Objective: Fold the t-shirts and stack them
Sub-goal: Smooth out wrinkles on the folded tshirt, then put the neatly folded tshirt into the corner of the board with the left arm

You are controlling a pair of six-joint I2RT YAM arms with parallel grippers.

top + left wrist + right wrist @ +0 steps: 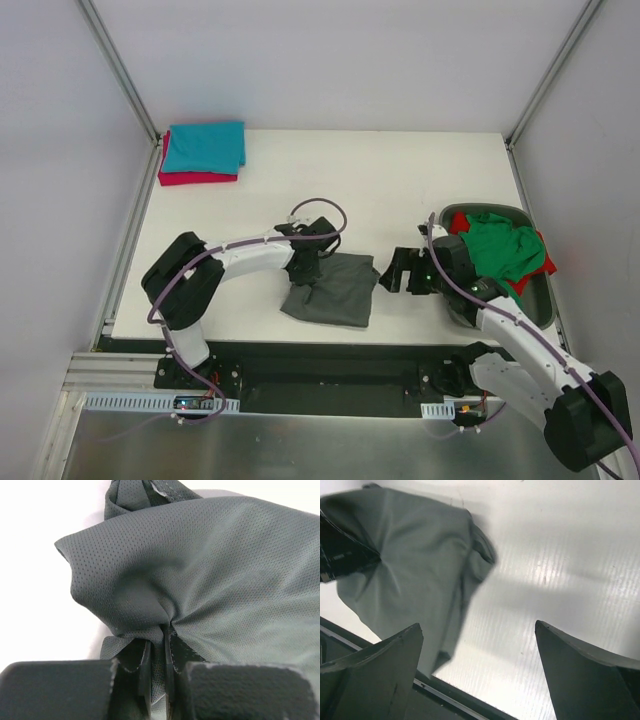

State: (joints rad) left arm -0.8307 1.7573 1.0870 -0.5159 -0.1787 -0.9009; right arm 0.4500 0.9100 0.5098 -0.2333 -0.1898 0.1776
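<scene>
A dark grey t-shirt [335, 290] lies partly folded on the white table, near its front edge. My left gripper [303, 272] is shut on the shirt's left edge. In the left wrist view, cloth [215, 570] bunches into the closed left gripper [167, 630]. My right gripper [395, 272] hangs open just right of the shirt, apart from it. In the right wrist view the right gripper [477, 627] frames bare table, with the grey shirt [410, 575] to its left. A folded teal t-shirt [205, 147] rests on a folded crimson-pink one [197, 178] at the back left.
A dark grey oval tub [540, 300] stands at the right edge, holding a crumpled green t-shirt [495, 248] over a red one [545, 268]. The table's front edge [450, 692] runs just below the right gripper. The left arm [345, 550] shows in the right wrist view.
</scene>
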